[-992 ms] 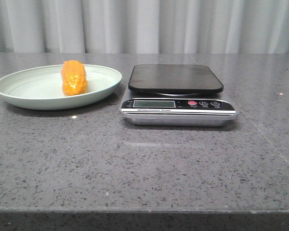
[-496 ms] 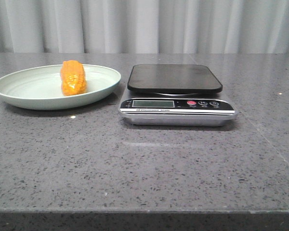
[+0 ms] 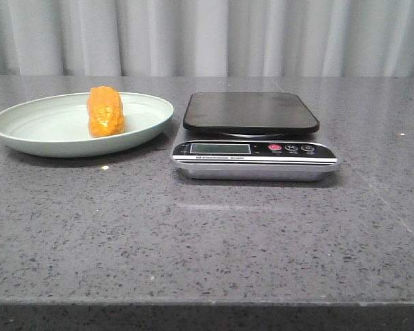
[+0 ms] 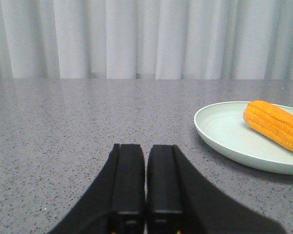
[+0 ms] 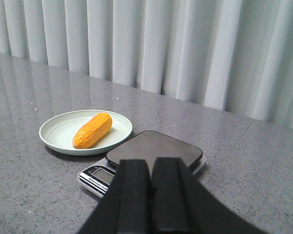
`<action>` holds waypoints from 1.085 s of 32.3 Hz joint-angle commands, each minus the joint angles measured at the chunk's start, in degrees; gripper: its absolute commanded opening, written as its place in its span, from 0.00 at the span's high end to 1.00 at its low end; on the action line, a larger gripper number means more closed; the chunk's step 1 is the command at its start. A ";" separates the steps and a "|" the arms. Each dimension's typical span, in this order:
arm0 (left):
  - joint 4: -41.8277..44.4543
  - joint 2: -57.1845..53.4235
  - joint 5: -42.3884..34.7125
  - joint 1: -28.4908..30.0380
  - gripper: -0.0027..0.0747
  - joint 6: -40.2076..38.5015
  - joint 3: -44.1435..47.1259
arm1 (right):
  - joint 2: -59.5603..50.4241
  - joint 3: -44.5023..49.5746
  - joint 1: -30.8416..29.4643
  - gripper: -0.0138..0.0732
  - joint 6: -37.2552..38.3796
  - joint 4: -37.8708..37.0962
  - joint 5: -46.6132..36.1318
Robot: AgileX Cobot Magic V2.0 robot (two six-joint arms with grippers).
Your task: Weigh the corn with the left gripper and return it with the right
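The orange-yellow corn (image 3: pixel 105 111) lies in a pale green plate (image 3: pixel 34 127) at the left of the table. It also shows in the left wrist view (image 4: pixel 276 125) and the right wrist view (image 5: pixel 93 130). A kitchen scale (image 3: pixel 252 134) with a bare black platform (image 3: pixel 251 111) stands right of the plate. Neither gripper shows in the front view. My left gripper (image 4: pixel 146 148) is shut and empty, low over the table, short of the plate (image 4: pixel 224 131). My right gripper (image 5: pixel 151 163) is shut and empty, in front of the scale (image 5: pixel 151 151).
Grey speckled stone table (image 3: pixel 207 234) with its front edge near the bottom of the front view. White pleated curtain (image 3: pixel 207 34) runs behind the table. The scale's display and buttons (image 3: pixel 290 148) face the front.
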 commanded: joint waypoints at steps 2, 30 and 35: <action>-0.34 -1.24 -4.70 -0.04 0.80 -0.10 0.40 | 0.76 -1.26 -0.23 0.65 -0.45 -0.95 -4.56; -0.34 -1.24 -4.70 0.07 0.80 -0.10 0.40 | 0.06 11.03 -31.04 0.65 -0.45 6.68 -18.75; -0.34 -1.24 -4.70 0.07 0.80 -0.10 0.40 | -2.55 16.49 -30.88 0.65 -0.50 6.01 -21.37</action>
